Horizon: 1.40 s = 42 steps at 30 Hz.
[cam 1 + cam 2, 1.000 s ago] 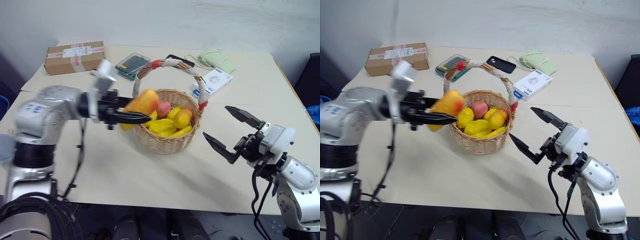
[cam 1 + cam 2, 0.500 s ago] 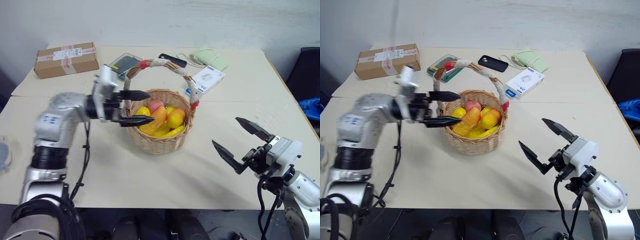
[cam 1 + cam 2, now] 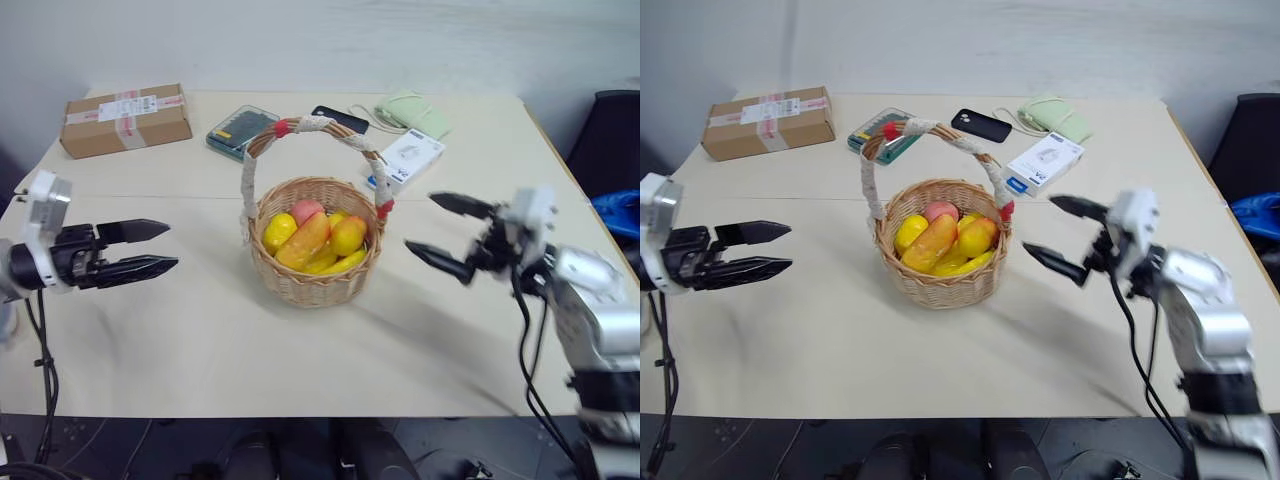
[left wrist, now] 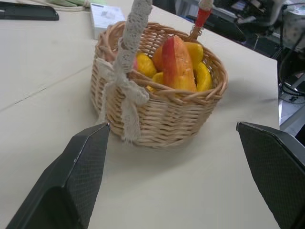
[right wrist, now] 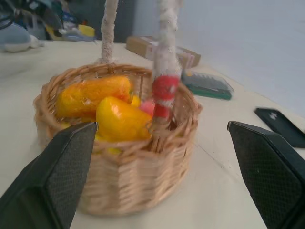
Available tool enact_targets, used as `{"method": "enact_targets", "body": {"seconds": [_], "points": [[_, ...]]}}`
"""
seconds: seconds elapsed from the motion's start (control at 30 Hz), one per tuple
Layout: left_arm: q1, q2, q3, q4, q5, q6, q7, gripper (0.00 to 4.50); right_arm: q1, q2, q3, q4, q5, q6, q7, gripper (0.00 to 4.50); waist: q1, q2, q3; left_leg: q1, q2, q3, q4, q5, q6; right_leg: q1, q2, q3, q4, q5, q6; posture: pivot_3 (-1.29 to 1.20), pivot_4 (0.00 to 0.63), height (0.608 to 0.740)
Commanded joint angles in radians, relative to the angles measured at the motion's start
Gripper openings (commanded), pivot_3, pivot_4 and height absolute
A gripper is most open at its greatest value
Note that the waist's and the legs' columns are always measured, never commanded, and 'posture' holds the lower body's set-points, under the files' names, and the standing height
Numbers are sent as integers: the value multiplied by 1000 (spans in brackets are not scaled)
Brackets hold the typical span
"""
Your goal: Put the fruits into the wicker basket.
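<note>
The fruits (image 3: 312, 238) all lie inside the wicker basket (image 3: 315, 275); none shows loose on the tabletop (image 3: 250, 350). Left pincer (image 3: 135, 250) and right pincer (image 3: 450, 232) gape empty, so the task looks finished.

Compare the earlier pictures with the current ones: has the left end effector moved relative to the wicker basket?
Yes. The left end effector has pulled away from the wicker basket toward the robot's left; it is now open and empty.

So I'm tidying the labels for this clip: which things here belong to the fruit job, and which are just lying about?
Job:
- wicker basket
- fruits inside it

Lying about:
- cardboard box
- green case
- black phone
- white box
- green cloth
</note>
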Motion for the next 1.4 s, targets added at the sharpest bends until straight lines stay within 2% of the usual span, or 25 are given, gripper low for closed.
{"method": "enact_targets", "body": {"seconds": [0.03,0.1,0.2,0.3,0.43,0.57,0.67,0.77,0.9,1.0,1.07,1.2,1.4], "points": [[-11,-49,40,-116,-47,-64,17,4458,-106,34,45,138,-49,-46,74,4500,6,0,0,0,0,0,0,0,0,0,0,-1,0,0,0,0,150,740],[-18,-93,28,-174,-53,-89,47,4458,-158,65,69,187,-52,-54,125,4500,12,0,0,-2,0,-2,-1,-1,1,0,-1,-3,-2,0,0,0,150,740],[-18,-136,21,-248,-82,-79,84,4500,-188,99,81,183,-25,-12,162,3882,11,0,0,-6,0,-2,0,-1,1,-2,-1,-3,-4,0,0,0,150,740],[-28,-157,17,-275,-127,-53,92,4500,-189,103,108,171,-37,21,208,2830,7,0,0,-12,0,-2,2,-1,1,-7,-2,-3,-2,0,1,0,150,740],[-15,-123,-7,-299,-177,28,75,4500,-186,107,101,168,-46,15,214,1412,0,1,0,-12,0,-3,4,-1,1,-7,-2,-3,0,0,1,0,150,740],[-14,-153,-37,-308,-165,7,102,4500,-135,97,72,86,-33,22,185,153,-3,1,1,-11,0,-3,5,-1,0,-7,-1,-3,3,0,1,0,150,740],[-9,-164,-57,-318,-162,4,106,4500,-84,82,51,9,-25,43,152,159,1,1,1,-12,0,-3,4,0,0,-8,-1,-3,2,0,1,0,150,740],[-47,-199,-114,-309,-164,8,105,4500,31,49,-56,-171,8,69,41,159,7,1,1,-13,0,-3,4,-1,0,-8,-2,-3,1,0,1,0,150,740],[-123,-270,-181,-253,-116,-50,120,4500,192,50,-261,-389,46,92,-168,159,27,2,1,-14,0,-4,5,-1,0,-8,-2,-4,1,0,1,0,150,740],[-180,-304,-222,-221,-102,-61,115,4500,310,54,-414,-464,44,85,-276,159,29,2,1,-13,-1,-3,6,-1,0,-8,-1,-3,1,1,1,0,150,740],[-221,-315,-257,-187,-85,-69,87,4500,406,37,-527,-479,14,92,-333,159,32,2,1,-13,-1,-3,6,-1,0,-8,-1,-3,1,1,1,0,150,740],[-281,-340,-301,-121,-47,-100,58,4500,491,21,-629,-434,-35,85,-428,159,27,3,2,-13,-2,-2,5,0,0,-8,-1,-2,1,1,2,0,150,740],[-309,-376,-351,-77,1,-145,25,4500,541,-4,-617,-275,-154,-32,-427,159,8,5,2,-9,-1,0,4,1,-2,-8,2,2,3,1,2,0,150,740]]}}
